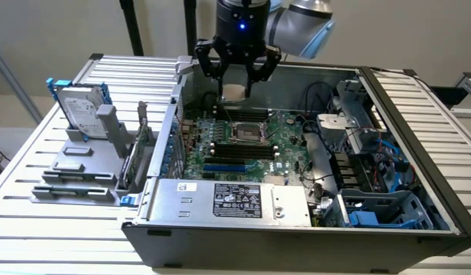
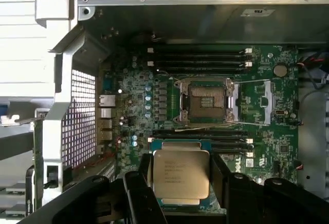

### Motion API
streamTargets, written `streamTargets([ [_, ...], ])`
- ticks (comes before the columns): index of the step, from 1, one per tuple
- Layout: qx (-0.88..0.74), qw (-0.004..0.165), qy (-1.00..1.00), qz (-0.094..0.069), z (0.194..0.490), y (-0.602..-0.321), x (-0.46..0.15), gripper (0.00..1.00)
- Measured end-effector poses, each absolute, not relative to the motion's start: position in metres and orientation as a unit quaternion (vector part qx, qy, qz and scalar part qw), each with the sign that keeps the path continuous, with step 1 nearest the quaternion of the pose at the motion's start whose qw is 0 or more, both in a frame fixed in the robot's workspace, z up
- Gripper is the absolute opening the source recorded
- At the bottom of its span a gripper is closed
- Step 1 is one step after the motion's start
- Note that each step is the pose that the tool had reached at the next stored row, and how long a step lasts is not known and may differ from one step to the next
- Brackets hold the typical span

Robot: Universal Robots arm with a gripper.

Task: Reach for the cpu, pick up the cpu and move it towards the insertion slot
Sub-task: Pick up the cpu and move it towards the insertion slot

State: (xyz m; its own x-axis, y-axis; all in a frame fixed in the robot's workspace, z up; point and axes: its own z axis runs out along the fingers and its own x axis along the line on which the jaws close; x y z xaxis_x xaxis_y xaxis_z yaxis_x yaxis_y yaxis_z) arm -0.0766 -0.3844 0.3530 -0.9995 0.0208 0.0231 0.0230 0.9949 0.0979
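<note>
The black gripper [image 1: 235, 86] hangs over the open grey computer case [image 1: 220, 240], its jaws closed on the small flat square cpu [image 1: 235, 92] with the silver-grey metal lid. In the wrist view that cpu [image 2: 181, 173] sits clamped between the 2 black fingers [image 2: 141, 193], printed lid facing the camera, greenish rim showing round the edge. Below it, the insertion slot [image 1: 248, 134] (a square socket with a shiny metal frame and dark centre) lies open on the green circuit board [image 1: 285, 140], well apart from the chip. The wrist view has the slot [image 2: 207, 100] between rows of long black memory slots [image 2: 198, 57], with thin wire levers beside the frame. Off to the exterior view's left, an upright silver hard drive with blue rails [image 1: 81, 112] stands in a grey holder [image 1: 75, 177] on the slatted metal bench [image 1: 36, 229]. A labelled silver power supply box [image 1: 228, 200] fills the case's near corner; blue cables [image 1: 388, 166] tangle on the exterior view's right.
</note>
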Motion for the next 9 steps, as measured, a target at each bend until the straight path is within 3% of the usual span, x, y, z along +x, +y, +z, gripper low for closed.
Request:
streamTargets([
  [9, -0.011, 0.011, -0.999, -0.049, 0.352, -0.362, -0.050, 0.55],
])
